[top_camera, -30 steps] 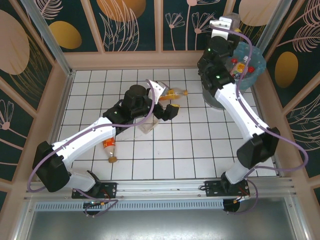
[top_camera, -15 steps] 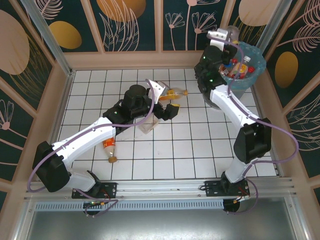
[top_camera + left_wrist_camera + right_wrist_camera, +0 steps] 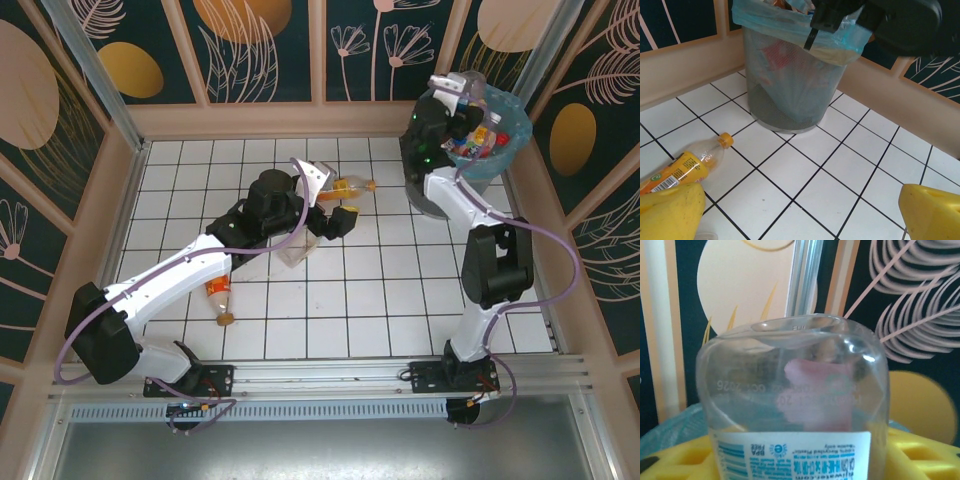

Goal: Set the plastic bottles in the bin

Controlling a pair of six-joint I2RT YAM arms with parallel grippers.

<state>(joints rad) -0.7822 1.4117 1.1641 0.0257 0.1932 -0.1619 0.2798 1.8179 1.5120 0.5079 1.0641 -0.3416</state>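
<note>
The bin (image 3: 512,140), grey with a light-blue bag, stands at the far right corner with several plastic bottles (image 3: 482,137) inside. My right gripper (image 3: 458,90) hangs over its left rim. A clear bottle (image 3: 795,395) with a white and blue label stands between its yellow fingers (image 3: 920,455), touching both. My left gripper (image 3: 330,198) hovers wide open over the tiles at mid-table, holding nothing. An orange-labelled bottle (image 3: 352,186) lies just beyond it, beside the left fingertip (image 3: 670,210) in the left wrist view. The bin (image 3: 790,90) stands further on.
Another orange-labelled bottle (image 3: 220,295) lies partly under the left arm's forearm. A clear crushed bottle (image 3: 295,255) lies on the tiles under the left wrist. Wooden walls close the tiled floor on three sides.
My right arm has lowered its gripper and the clear bottle at the bin's rim. The left arm has stayed still.
</note>
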